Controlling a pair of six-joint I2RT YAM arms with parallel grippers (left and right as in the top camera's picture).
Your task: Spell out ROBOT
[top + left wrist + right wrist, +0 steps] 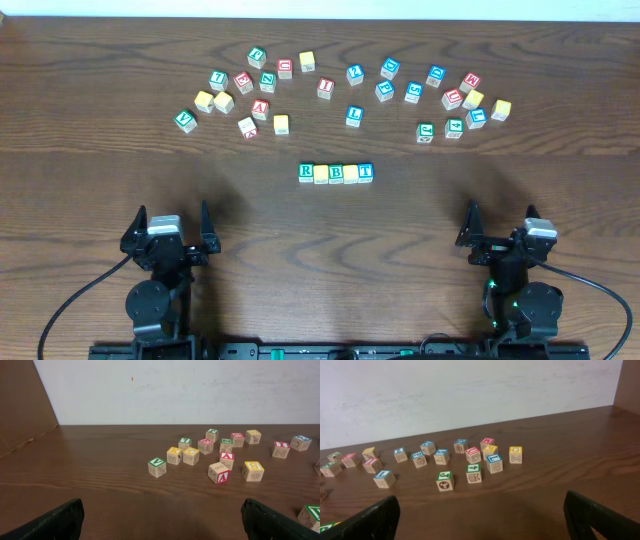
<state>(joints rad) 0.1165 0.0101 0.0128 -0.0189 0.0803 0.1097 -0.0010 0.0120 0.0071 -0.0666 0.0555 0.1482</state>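
A row of several letter blocks (336,173) lies at the table's middle, starting with a green R and ending with a blue T. Many loose letter blocks (262,82) lie in an arc behind it. My left gripper (170,228) is open and empty near the front left; its fingers frame bare wood in the left wrist view (161,520). My right gripper (500,228) is open and empty near the front right, also over bare wood in the right wrist view (482,515). Both are well short of the blocks.
The loose blocks spread from a green block at the left (186,120) to a yellow one at the right (501,109). The left cluster shows in the left wrist view (220,472), the right cluster in the right wrist view (445,481). A white wall stands behind the table.
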